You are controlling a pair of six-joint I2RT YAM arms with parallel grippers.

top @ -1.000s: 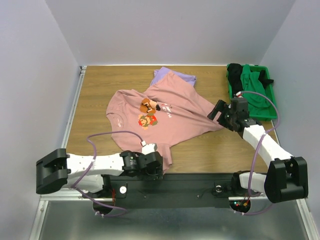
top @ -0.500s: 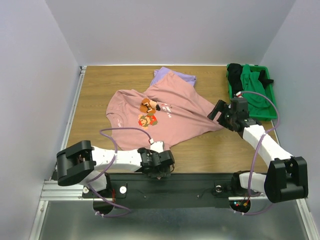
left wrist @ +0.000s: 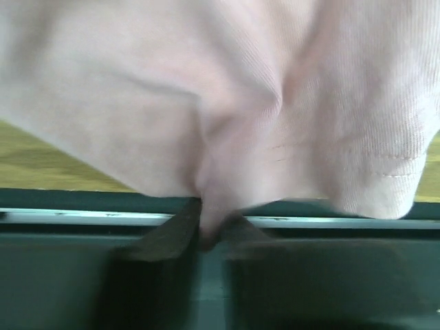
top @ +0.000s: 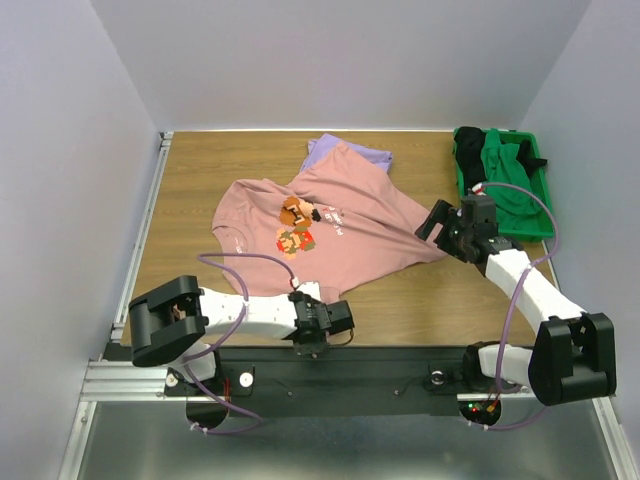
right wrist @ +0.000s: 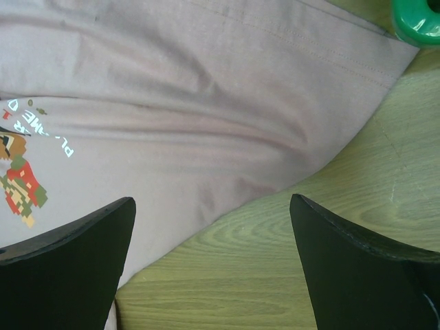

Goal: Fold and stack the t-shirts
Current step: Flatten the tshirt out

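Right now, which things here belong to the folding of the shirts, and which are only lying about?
For the job: pink shirt, its near edge pinched by the left gripper; lavender shirt, partly under it; right gripper, open.
Lying about: green bin; the clothes in it.

A brown wooden table (top: pixel 200 190) lies under the right gripper's (right wrist: pixel 212 199) jaws. Plain pale walls (top: pixel 330 60) stand far ahead of the jaws and out to both sides. Just behind the left gripper's (left wrist: pixel 208 234) jaws runs a black strip (top: pixel 400 362), then a grey metal sheet (top: pixel 350 452). The light is soft and even.
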